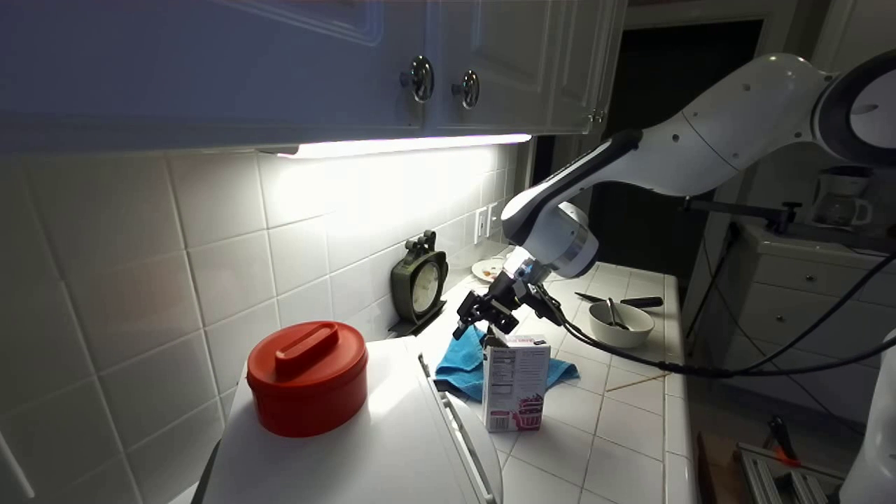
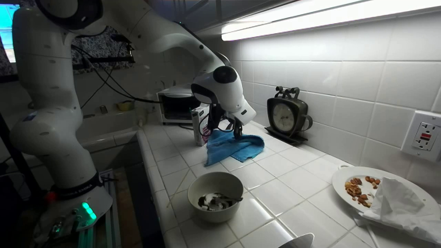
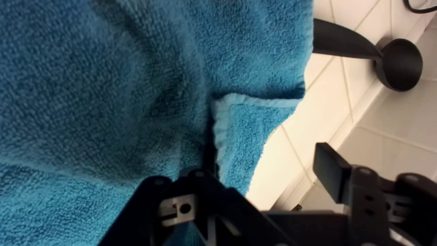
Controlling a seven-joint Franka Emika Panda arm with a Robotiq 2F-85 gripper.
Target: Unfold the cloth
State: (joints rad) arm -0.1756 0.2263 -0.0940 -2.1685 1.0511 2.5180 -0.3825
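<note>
On the bench (image 2: 296, 179): a blue cloth (image 2: 231, 148) is seen in a crumpled heap, and it has not been made flat.
Cloth's place: it is set just beside a white box (image 1: 514, 388) with pink print; in an exterior view it is partly hidden by the box, and some blue is shown on each side.
Cloth's corner: in the wrist view, a small corner with a pale hem is seen folded over.
Fingers (image 3: 363, 191): they are held wide apart, one at the cloth and one away from it, and no cloth is seen pinched between them.
Finger at the fold: it is placed right by the pale hem; its tip is partly hidden, so it cannot be told if the cloth is pressed.
Other finger: it is held off to the side, apart from the cloth, with the wall (image 3: 389, 147) seen behind it.
Black ladle (image 3: 399, 65): it is laid on the bench near the wall, and the end of its handle is hidden by the cloth.
Clock (image 2: 283, 117): it is stood by the wall, near the cloth.
Bowl (image 2: 215, 216): it is set near the cloth, and a dark handle (image 2: 233, 199) and some white and dark stuff (image 2: 212, 203) are seen in it.
Plate (image 2: 340, 177): brown nuts (image 2: 354, 190) and crumpled white paper (image 2: 398, 199) are held on it.
Red pot (image 1: 311, 402): it is covered by its lid (image 1: 308, 339) and set on a white oven (image 1: 392, 448).
</note>
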